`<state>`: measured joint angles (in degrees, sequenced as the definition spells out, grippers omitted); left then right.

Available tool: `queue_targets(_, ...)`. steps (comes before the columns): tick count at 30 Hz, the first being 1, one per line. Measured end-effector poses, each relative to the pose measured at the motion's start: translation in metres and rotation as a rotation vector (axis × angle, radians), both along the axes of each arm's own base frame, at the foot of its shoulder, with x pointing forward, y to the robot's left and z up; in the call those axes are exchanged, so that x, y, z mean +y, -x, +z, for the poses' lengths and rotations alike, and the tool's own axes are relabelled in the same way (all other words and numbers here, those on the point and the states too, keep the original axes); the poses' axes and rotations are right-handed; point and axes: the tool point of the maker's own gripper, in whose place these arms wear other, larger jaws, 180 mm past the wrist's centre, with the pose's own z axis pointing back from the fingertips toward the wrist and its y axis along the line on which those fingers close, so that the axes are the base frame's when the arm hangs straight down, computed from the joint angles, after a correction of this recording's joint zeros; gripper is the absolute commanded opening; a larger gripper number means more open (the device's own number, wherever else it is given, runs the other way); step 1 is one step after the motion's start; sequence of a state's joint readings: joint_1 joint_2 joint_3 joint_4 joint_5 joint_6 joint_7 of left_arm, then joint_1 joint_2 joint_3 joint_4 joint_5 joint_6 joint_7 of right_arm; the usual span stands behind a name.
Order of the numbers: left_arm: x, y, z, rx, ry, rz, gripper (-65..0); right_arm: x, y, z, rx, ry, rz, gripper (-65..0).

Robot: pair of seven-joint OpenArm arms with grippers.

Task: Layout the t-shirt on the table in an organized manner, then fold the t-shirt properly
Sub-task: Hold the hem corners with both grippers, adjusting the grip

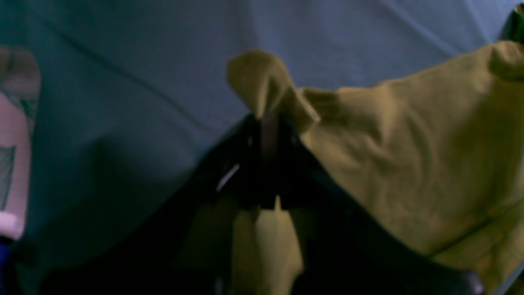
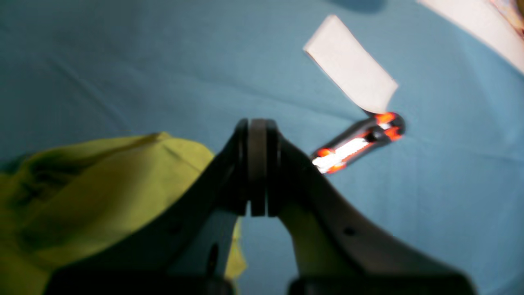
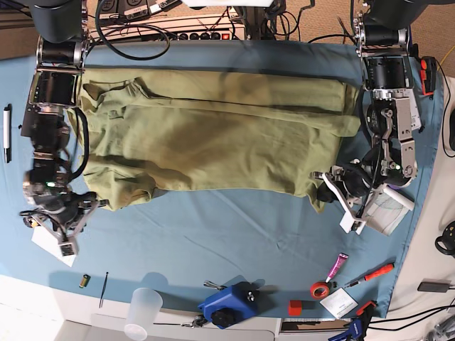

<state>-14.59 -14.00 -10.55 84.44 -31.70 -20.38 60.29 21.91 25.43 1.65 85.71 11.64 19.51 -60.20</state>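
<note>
Left wrist view: the left claw [image 1: 268, 123] is seen closed on a bunched corner of the t-shirt [image 1: 409, 155], which is lifted slightly off the blue tabletop [image 1: 143, 61]. The right claw [image 2: 258, 164] is shut with nothing between its fingers, just beside the shirt's other end and near an orange utility knife [image 2: 356, 143]. From the base view, the shirt is spread lengthwise across the tabletop's far half.
</note>
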Motion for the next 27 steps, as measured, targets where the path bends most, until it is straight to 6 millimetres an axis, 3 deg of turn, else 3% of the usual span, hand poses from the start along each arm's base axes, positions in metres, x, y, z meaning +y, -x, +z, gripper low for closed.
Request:
queue_targets(4,-0.001,0.007,0.004,0.026,-0.033,-0.028,-65.0,-0.002,0.012,0.0,0.003,-0.129,0.045,-65.0)
queue_targets(10,-0.002,0.02,-0.005,0.042,-0.035,-0.03,-65.0,0.001,0.045,-0.021,0.083,-0.262,0.121,-65.0)
queue_targets(12,-0.002,0.025,-0.01,0.052,-0.031,-0.029,-65.0,0.001,0.053,-0.026,0.133,-0.249,0.145,-55.2)
queue_targets(15,-0.004,0.028,-0.012,0.056,-0.015,-0.03,-65.0,0.01,0.051,-0.024,0.118,-0.271,0.186,-42.1)
queue_targets(19,-0.004,0.029,-0.012,0.054,-0.012,-0.03,-65.0,0.028,0.046,-0.025,0.116,-0.282,0.233,-41.4)
queue_targets(23,-0.005,0.023,-0.008,0.019,0.001,-0.019,-65.0,0.057,0.046,-0.047,0.21,-0.173,0.332,-41.4)
queue_targets(25,-0.005,0.022,-0.006,0.012,0.004,-0.017,-65.0,0.072,0.035,-0.048,0.186,-0.102,0.385,-41.4)
queue_targets(27,-0.005,0.022,-0.007,0.013,0.004,-0.017,-65.0,0.074,0.02,-0.042,0.148,-0.013,0.375,-41.4)
